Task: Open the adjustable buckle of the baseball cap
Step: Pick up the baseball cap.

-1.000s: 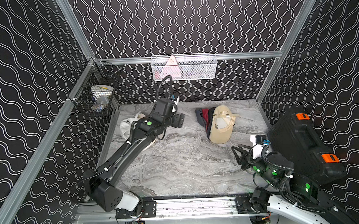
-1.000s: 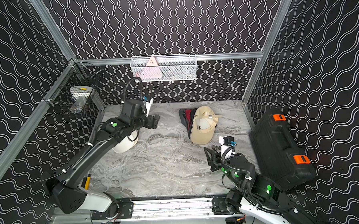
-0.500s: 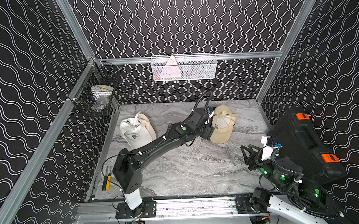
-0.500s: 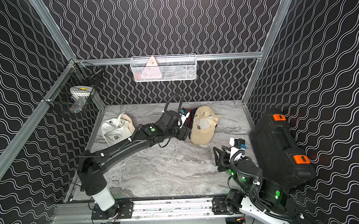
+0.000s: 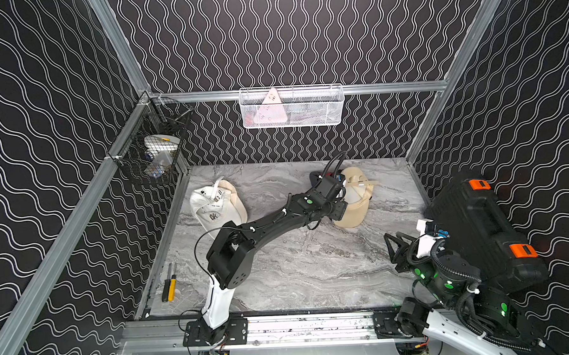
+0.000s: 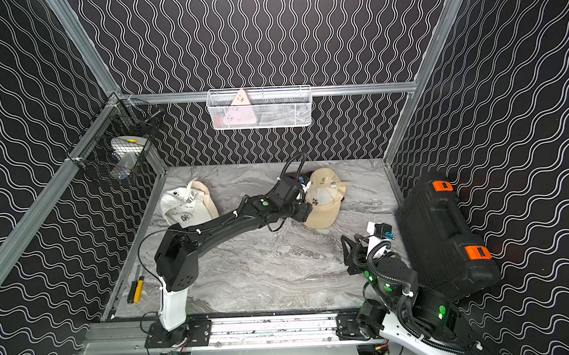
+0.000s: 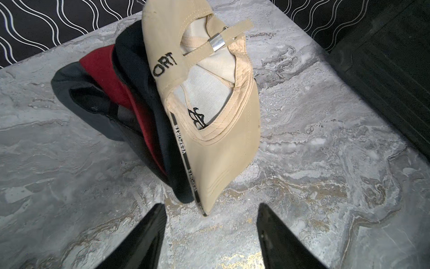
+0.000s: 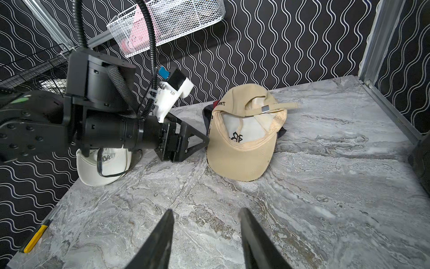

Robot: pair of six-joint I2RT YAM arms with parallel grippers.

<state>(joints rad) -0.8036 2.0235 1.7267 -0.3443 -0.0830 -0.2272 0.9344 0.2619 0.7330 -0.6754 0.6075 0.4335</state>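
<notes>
While the tan cap [image 7: 223, 144] lies upside down on the counter [image 7: 325, 163] against darker caps [image 7: 130, 93], its metal buckle [image 7: 217, 43] clasps the back strap. The left claw [image 7: 211, 206] stands open and empty at the brim tip. The right claw [image 8: 206, 210] hangs open, well apart.

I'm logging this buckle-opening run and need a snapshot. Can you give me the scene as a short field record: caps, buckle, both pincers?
target: tan fabric baseball cap, upside down, leaning on a stack of dark caps
buckle: silver metal buckle, strap threaded through, not yet opened
left pincer: open, at the tan cap's brim tip, nothing gripped
right pincer: open, empty, above bare marble-patterned tabletop
other: white baseball cap at the table's left; black hard case with orange latches at right
</notes>
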